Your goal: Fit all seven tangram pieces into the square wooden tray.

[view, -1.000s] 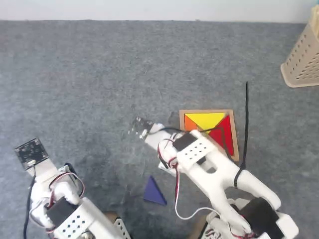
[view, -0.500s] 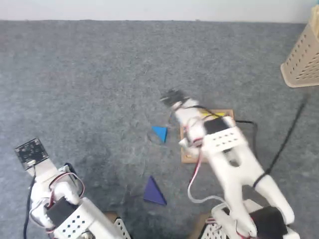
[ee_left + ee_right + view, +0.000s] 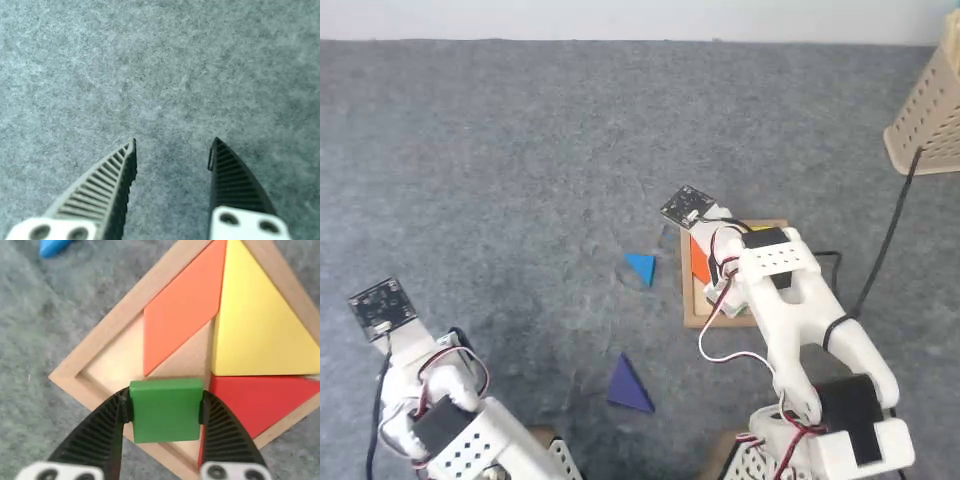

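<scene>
The square wooden tray (image 3: 102,347) holds an orange parallelogram (image 3: 182,305), a yellow triangle (image 3: 255,325) and a red triangle (image 3: 260,400). My right gripper (image 3: 165,396) is shut on a green square (image 3: 166,410), held just above the tray's bare corner near its rim. From above, my right arm (image 3: 760,265) covers most of the tray (image 3: 692,305). A light blue triangle (image 3: 641,267) lies on the carpet just left of the tray, and a dark blue triangle (image 3: 628,385) lies nearer the front. My left gripper (image 3: 172,144) is open over bare grey carpet; its arm (image 3: 430,390) is at the front left.
A beige perforated basket (image 3: 930,110) stands at the back right. A black cable (image 3: 890,240) rises from the right arm beside the tray. Open grey carpet stretches across the back and left.
My right arm has swung right, from the carpet left of the tray to above the tray, uncovering the light blue triangle. The left arm has not moved.
</scene>
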Robot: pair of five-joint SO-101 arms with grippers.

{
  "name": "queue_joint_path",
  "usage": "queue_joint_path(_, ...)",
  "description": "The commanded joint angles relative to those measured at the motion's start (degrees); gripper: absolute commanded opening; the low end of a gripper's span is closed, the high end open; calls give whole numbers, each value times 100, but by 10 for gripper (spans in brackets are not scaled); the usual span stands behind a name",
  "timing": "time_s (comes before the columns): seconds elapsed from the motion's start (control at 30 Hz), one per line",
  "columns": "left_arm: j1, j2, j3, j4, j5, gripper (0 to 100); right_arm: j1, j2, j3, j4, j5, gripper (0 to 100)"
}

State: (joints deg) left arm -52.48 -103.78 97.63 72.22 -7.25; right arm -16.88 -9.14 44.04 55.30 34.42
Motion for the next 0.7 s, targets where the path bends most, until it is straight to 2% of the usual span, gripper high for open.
queue_joint_path(0.0, 9, -62, -110, 18, 53, 225, 84, -92, -343, -66, 79, 151)
queue_joint_path(0.13, 9, -62, -110, 18, 53, 225, 92, -92, -343, -110, -273, 223)
queue_joint_path(0.47, 9, -62, -110, 18, 53, 225, 171, -989, -88, -110, -624, 224)
queue_joint_path(0.67, 9, -62, -110, 18, 53, 225, 400, -2185, 510, -426, -993, 93)
